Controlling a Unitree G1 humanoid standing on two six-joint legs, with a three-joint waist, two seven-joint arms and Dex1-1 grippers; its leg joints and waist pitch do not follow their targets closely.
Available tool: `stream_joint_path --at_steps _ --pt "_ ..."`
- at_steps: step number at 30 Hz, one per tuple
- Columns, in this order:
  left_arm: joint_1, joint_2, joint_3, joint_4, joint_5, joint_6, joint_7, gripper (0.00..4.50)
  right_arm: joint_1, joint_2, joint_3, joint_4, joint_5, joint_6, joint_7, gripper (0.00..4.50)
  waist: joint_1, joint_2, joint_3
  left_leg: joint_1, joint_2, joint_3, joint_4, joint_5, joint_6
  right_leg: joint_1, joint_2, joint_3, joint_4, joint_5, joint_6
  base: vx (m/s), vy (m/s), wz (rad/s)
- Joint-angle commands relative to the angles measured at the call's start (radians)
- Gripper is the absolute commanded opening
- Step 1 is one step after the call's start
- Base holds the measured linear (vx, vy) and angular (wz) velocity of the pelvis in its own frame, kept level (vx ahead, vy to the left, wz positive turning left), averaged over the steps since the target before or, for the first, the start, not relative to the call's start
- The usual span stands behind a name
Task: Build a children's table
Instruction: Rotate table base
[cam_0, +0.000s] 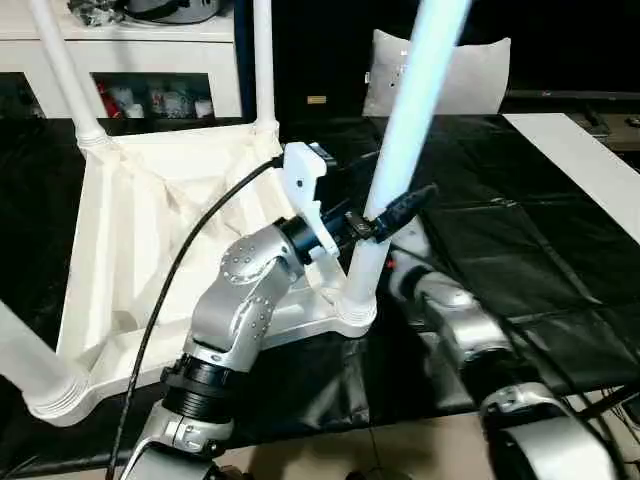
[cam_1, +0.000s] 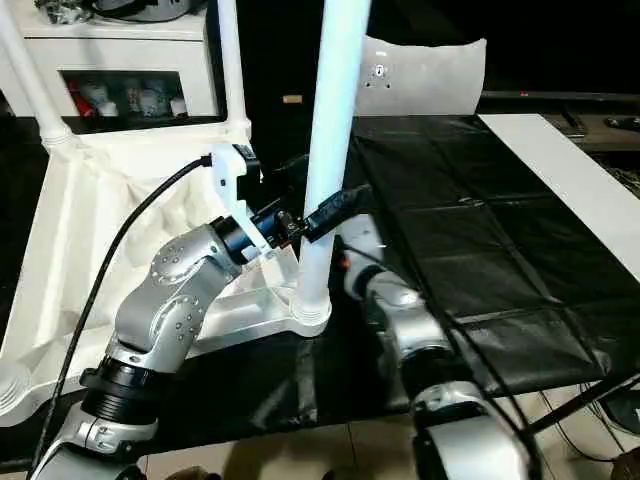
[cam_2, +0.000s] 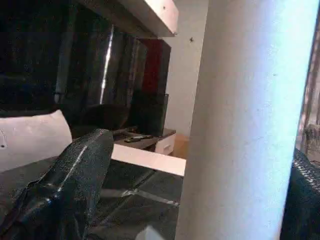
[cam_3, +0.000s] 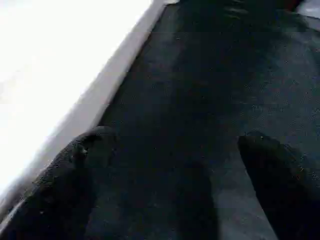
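The children's table (cam_0: 150, 240) is laid upside down on the worktop (cam_0: 500, 250), ribbed underside facing up. White tapered legs are seated upright in the corner sockets at 11, 12, 5 (cam_0: 385, 200) and 8 o'clock.

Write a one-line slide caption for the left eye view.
Left gripper brackets an upright leg socketed in the upturned children's table, fingers open.

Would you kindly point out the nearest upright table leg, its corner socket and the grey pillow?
nearest upright table leg (cam_0: 400, 130), left eye view, mid shaft.
corner socket (cam_0: 354, 317), left eye view, round collar.
grey pillow (cam_0: 470, 75), left eye view, front face.
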Motion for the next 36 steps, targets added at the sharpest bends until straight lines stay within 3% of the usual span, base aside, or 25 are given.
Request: stream_joint_path --at_steps 1,11,13,16,17,18,21,28,32,36 --pt "0.021 0.007 0.001 -0.012 0.001 0.003 -0.018 4.44 0.006 -0.018 -0.027 0.009 0.013 0.002 -0.010 4.50 0.006 0.009 -0.060 0.019 0.025 -0.025 -0.075 -0.408 -0.032 0.027 -0.063 0.028 -0.098 -0.470 -0.124 0.000 0.000 0.00" --pt "0.129 0.110 -0.040 -0.056 0.038 0.034 -0.065 4.44 0.087 -0.102 -0.088 -0.117 0.060 0.022 0.041 4.50 0.010 0.009 -0.064 0.013 0.028 -0.019 -0.076 -0.346 -0.012 0.034 -0.058 0.033 -0.085 -0.340 -0.153 0.000 0.000 0.00" --pt "0.162 0.162 -0.051 -0.062 0.077 0.025 -0.090 4.44 0.128 -0.123 -0.093 -0.192 0.076 0.028 0.086 4.50 0.008 0.007 -0.062 0.014 0.028 -0.018 -0.077 -0.360 -0.011 0.032 -0.058 0.033 -0.089 -0.371 -0.146 0.000 0.000 0.00" --pt "0.221 0.275 -0.083 -0.100 0.136 0.033 -0.135 4.44 0.217 -0.176 -0.084 -0.345 0.121 0.058 0.195 4.50 0.009 0.013 -0.059 0.016 0.028 -0.023 -0.081 -0.385 -0.012 0.030 -0.060 0.033 -0.095 -0.441 -0.115 0.000 0.000 0.00" --pt "0.221 0.275 -0.083 -0.100 0.136 0.033 -0.135 4.44 0.217 -0.176 -0.084 -0.345 0.121 0.058 0.195 4.50 0.011 0.013 -0.059 0.018 0.030 -0.023 -0.081 -0.391 -0.011 0.029 -0.059 0.034 -0.096 -0.444 -0.110 0.000 0.000 0.00" --pt "0.243 0.352 -0.119 -0.127 0.179 0.067 -0.160 4.44 0.259 -0.212 -0.067 -0.415 0.135 0.063 0.259 4.50 0.012 0.016 -0.058 0.018 0.029 -0.023 -0.082 -0.403 -0.014 0.027 -0.056 0.033 -0.098 -0.462 -0.105 0.000 0.000 0.00" --pt "0.271 0.433 -0.151 -0.162 0.217 0.095 -0.195 4.44 0.304 -0.259 -0.052 -0.491 0.143 0.070 0.324 4.50 0.017 0.020 -0.051 0.023 0.031 -0.025 -0.083 -0.426 -0.016 0.020 -0.059 0.034 -0.101 -0.503 -0.110 0.000 0.000 0.00" --pt "0.296 0.511 -0.180 -0.250 0.242 0.224 -0.199 3.88 0.398 -0.345 -0.040 -0.684 0.193 0.163 0.436 4.50 0.026 0.019 -0.046 0.025 0.028 -0.028 -0.083 -0.438 -0.017 0.016 -0.062 0.032 -0.111 -0.586 -0.085 0.000 0.000 0.00" --pt "0.291 0.497 -0.180 -0.250 0.246 0.251 -0.171 3.61 0.424 -0.364 -0.028 -0.749 0.221 0.208 0.476 4.50 0.024 0.018 -0.046 0.025 0.024 -0.030 -0.079 -0.442 -0.018 0.013 -0.062 0.028 -0.120 -0.639 -0.058 0.000 0.000 0.00" --pt "0.270 0.482 -0.184 -0.212 0.268 0.291 -0.154 3.31 0.462 -0.401 0.009 -0.854 0.276 0.288 0.562 4.50 0.026 0.023 -0.047 0.025 0.026 -0.033 -0.083 -0.449 -0.014 0.015 -0.061 0.025 -0.121 -0.615 -0.059 0.000 0.000 0.00"
